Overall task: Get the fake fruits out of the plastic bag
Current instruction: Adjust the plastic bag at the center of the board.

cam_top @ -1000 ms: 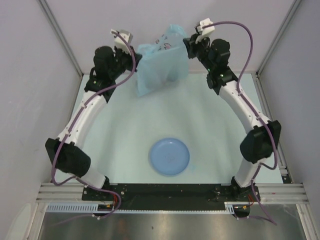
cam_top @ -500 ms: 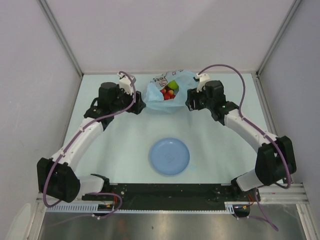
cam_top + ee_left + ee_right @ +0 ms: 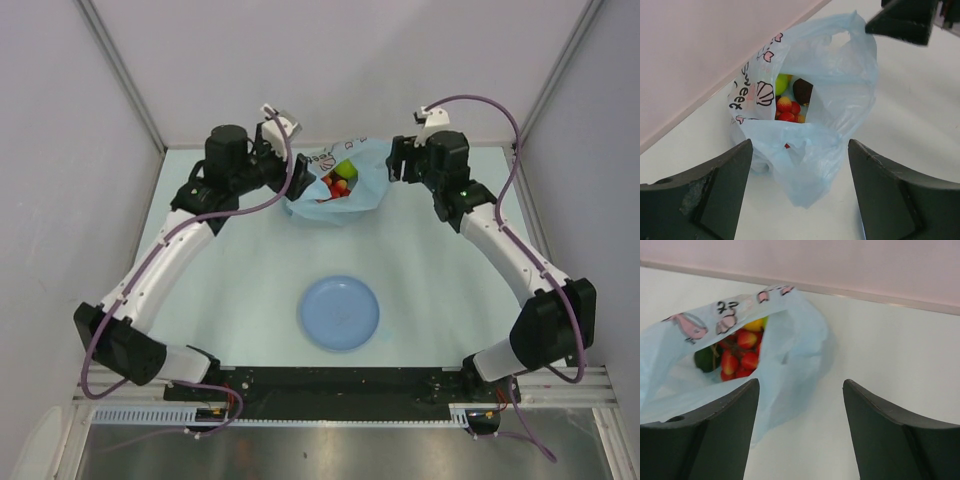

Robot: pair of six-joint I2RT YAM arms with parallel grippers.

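Observation:
The plastic bag [image 3: 352,196] lies slumped on the table at the back, its mouth gaping upward. Inside it the fake fruits [image 3: 338,184] show: a green apple [image 3: 782,83], a dark red-purple fruit [image 3: 802,90] and red grapes [image 3: 787,110]. The right wrist view shows the plastic bag [image 3: 790,355] with the grapes [image 3: 742,358], a dark green fruit [image 3: 704,359] and a yellow fruit [image 3: 754,324]. My left gripper [image 3: 297,176] hovers open just left of the bag. My right gripper [image 3: 393,165] is open just right of it. Neither holds anything.
A round light-blue plate [image 3: 340,312] sits near the middle front of the table. White walls stand close behind the bag and along both sides. The right gripper's finger [image 3: 905,20] shows past the bag in the left wrist view.
A second ago both grippers held the bag up, shut on its edges. They lowered it to the table, let go and opened; now both have drawn slightly back from it.

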